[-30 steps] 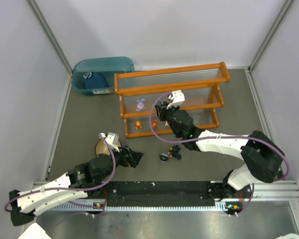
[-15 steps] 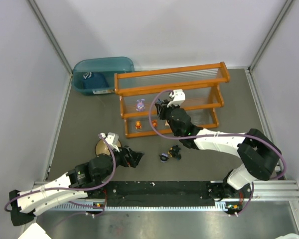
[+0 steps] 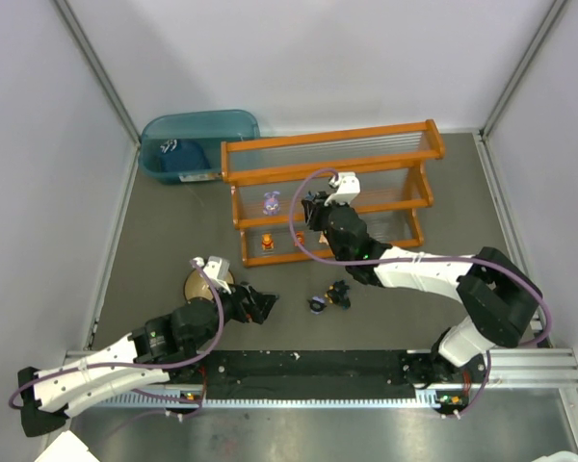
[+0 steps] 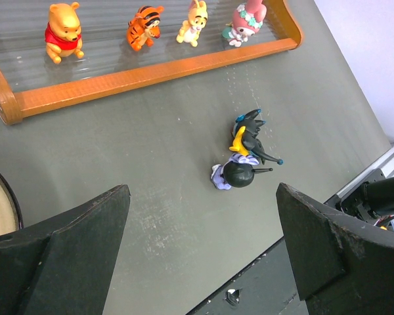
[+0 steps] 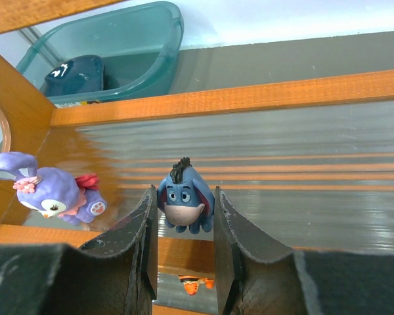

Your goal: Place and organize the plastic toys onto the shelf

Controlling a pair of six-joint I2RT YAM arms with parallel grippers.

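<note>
My right gripper [image 5: 183, 205] is shut on a small blue donkey toy [image 5: 186, 197] and holds it at the front rail of a ribbed tier of the orange shelf [image 5: 262, 95]. A purple bunny [image 5: 49, 193] lies on that tier just to its left. Seen from above, the right gripper [image 3: 313, 207] is beside the bunny [image 3: 270, 203] at the shelf [image 3: 366, 138]. Several toys stand on the bottom tier: a yellow bear [image 4: 62, 39], a tiger [image 4: 144, 26], a pale yellow one [image 4: 194, 23], a pink-white one [image 4: 244, 23]. Two black toys [image 4: 249, 134] [image 4: 235, 174] lie on the table. My left gripper [image 4: 202, 197] is open and holds nothing.
A teal bin [image 3: 188, 144] holding a dark cap stands left of the shelf. A tan round bowl [image 3: 200, 282] sits by my left wrist. The two black toys [image 3: 329, 296] lie between the arms, in front of the shelf's orange front rail [image 4: 151, 72].
My right gripper has edged a little farther toward the shelf with the blue toy held. The left arm has not moved.
</note>
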